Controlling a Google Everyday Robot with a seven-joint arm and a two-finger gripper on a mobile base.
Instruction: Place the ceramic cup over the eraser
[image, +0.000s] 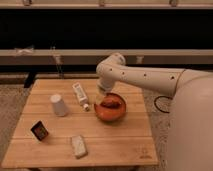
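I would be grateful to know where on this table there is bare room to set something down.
Bare wood lies at the table's front right, between the pale block and the right edge, before the orange bowl. Crowded: the gripper hangs at the bowl's rim, close to the white tube.
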